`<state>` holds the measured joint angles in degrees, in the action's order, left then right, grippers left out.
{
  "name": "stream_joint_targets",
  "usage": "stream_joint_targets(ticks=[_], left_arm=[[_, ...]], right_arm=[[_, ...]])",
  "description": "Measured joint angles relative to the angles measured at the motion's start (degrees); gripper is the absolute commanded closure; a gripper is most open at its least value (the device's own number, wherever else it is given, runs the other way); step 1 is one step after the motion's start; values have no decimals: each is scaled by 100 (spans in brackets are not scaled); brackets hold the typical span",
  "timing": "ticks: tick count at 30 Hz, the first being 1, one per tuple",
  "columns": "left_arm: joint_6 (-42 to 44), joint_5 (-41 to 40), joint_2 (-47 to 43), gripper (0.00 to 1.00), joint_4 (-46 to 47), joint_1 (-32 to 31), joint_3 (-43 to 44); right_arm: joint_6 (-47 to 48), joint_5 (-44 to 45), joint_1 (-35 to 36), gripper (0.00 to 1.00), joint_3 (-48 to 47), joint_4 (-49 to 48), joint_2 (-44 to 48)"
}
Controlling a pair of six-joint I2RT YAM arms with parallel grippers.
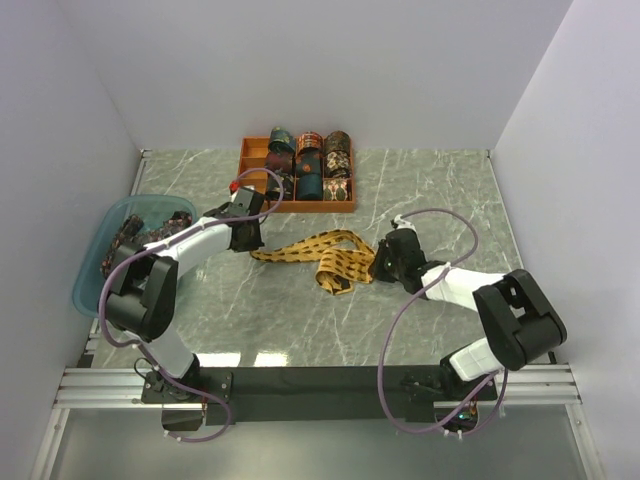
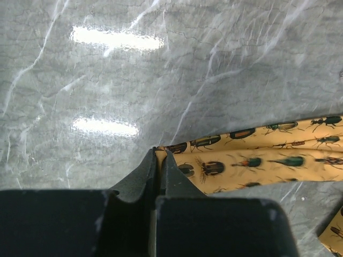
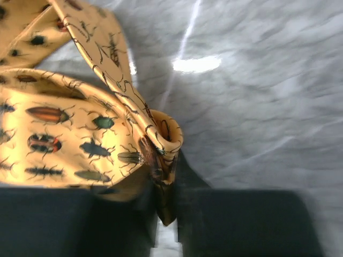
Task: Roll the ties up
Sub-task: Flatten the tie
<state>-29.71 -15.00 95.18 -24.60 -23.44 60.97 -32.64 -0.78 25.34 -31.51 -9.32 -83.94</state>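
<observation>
Where the gold tie point(image 1: 320, 250) point(image 2: 252, 160) point(image 3: 64, 144) lies: on the worktop point(image 1: 430, 200), about the middle, stretched in loose folds between the two arms.
Print: small beetles, dark, green and red, on mustard cloth.
Left fingers point(image 1: 255, 248) point(image 2: 159, 160): pressed together, their tips down at the tie's narrow end. The cloth's edge runs right up to them. I cannot tell whether any cloth is caught between them.
Right fingers point(image 1: 375, 268) point(image 3: 185, 179): pinching a doubled-over fold of the tie, which bulges out in a small loop above the tips.
Wide end: spread flat beside the right fingers, with another stretch of the tie running away behind it.
Tray point(image 1: 250, 150): orange, at the far edge of the worktop, left of centre.
Rolled ties point(image 1: 310, 165): dark rolls, standing in the tray's compartments and filling most of them. The near-left compartment shows bare orange.
Basin point(image 1: 95, 270): translucent blue, at the left edge, beside the left arm.
Dark ties point(image 1: 130, 235): heaped loose inside the basin, partly hidden by the arm.
</observation>
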Motion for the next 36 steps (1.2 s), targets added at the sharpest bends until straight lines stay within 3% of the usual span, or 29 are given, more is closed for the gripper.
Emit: stream_joint_targets(ticks=[2, 12, 16, 20, 23, 25, 29, 36], left_arm=[[4, 2, -28, 99, -7, 2, 0], [-20, 343, -446, 99, 44, -13, 0], [-76, 522, -656, 99, 76, -39, -2], [-94, 387, -857, 99, -13, 35, -168], [-94, 223, -890, 99, -81, 83, -289], [-94, 74, -890, 99, -140, 114, -356], [-94, -212, -896, 99, -249, 138, -391], [-92, -595, -918, 99, -271, 216, -476]], right_arm=[[170, 243, 0, 100, -125, 284, 22], [1379, 2485, 24, 99, -2461, 2894, 802], [1858, 3571, 584, 97, -3082, 3663, 608], [2149, 4395, 1408, 90, -3646, 4199, -264], [2229, 4266, 2000, 75, -4002, 4332, -1106], [2282, 3908, 2317, 59, -4133, 4332, -1539], [2444, 2949, 2605, 37, -4330, 4339, -1858], [2367, 1635, 1974, 33, -4380, 4022, -1342]])
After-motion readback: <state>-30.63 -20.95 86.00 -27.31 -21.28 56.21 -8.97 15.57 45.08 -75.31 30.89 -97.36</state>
